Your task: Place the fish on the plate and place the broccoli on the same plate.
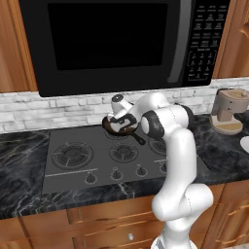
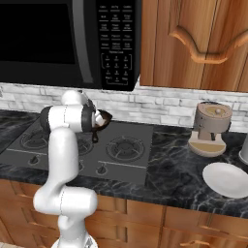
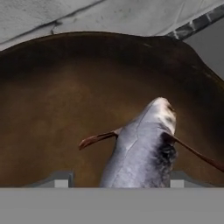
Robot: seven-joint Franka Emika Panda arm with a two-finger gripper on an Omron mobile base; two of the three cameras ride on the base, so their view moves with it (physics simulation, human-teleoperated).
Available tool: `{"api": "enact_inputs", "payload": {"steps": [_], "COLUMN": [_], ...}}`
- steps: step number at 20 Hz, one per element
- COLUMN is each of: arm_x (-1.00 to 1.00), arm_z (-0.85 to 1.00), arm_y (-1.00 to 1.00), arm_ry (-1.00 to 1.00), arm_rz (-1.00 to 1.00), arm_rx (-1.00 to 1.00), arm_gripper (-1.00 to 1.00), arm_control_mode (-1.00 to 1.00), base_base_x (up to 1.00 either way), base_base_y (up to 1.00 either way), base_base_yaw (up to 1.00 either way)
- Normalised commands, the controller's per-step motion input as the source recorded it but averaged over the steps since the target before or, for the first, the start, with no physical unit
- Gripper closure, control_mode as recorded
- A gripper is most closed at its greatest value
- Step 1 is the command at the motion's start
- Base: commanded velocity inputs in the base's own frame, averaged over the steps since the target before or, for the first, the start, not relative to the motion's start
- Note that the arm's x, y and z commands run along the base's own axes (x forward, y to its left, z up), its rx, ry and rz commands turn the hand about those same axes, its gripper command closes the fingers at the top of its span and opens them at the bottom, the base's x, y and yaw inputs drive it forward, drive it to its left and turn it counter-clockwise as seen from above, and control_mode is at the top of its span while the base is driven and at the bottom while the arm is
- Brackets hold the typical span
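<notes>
The fish (image 3: 144,148), silvery-grey with thin brownish fins, lies on the brown floor of the dark frying pan (image 3: 52,100). That pan (image 1: 111,128) sits on the back burner of the stove, its long handle pointing toward the front right. My gripper (image 3: 119,179) reaches down into the pan (image 2: 104,116) with one fingertip on each side of the fish. The right fingertip is close against the fish's flank, while a gap shows at the left one, so the jaws stand open around the fish. My gripper (image 1: 118,124) hides part of the pan. The plate is in view and the broccoli is out of view.
A black microwave (image 1: 121,44) hangs low over the stove (image 1: 87,165). A beige coffee machine (image 2: 211,127) stands on the dark marble counter to the right, with a white round dish (image 2: 225,179) in front of it. Stove knobs line the front edge.
</notes>
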Motion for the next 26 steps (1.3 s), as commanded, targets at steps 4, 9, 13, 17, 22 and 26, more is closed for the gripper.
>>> {"api": "enact_inputs", "payload": {"steps": [4, 9, 13, 17, 22, 26], "arm_x": [0.00, -0.01, -0.14, -0.26, -0.28, -0.38], "arm_z": [0.00, 0.12, 0.31, 0.18, 0.18, 0.26], "arm_y": [0.00, 0.00, 0.00, -0.02, -0.03, -0.06], "arm_ry": [0.00, -0.02, -0.05, -0.11, -0.12, -0.04], "arm_rz": [0.00, -0.02, -0.04, -0.03, 0.00, 0.00], "arm_rx": [0.00, 0.00, 0.00, -0.01, -0.05, -0.02], "arm_gripper": [1.00, 1.00, 1.00, 1.00, 1.00, 1.00], "arm_control_mode": [-1.00, -1.00, -1.00, -1.00, -1.00, -1.00], "base_base_x": [0.00, 0.00, 0.00, 0.00, 0.00, 0.00], "base_base_y": [0.00, 0.00, 0.00, 0.00, 0.00, 0.00], "base_base_yaw": [0.00, 0.00, 0.00, 0.00, 0.00, 0.00]}}
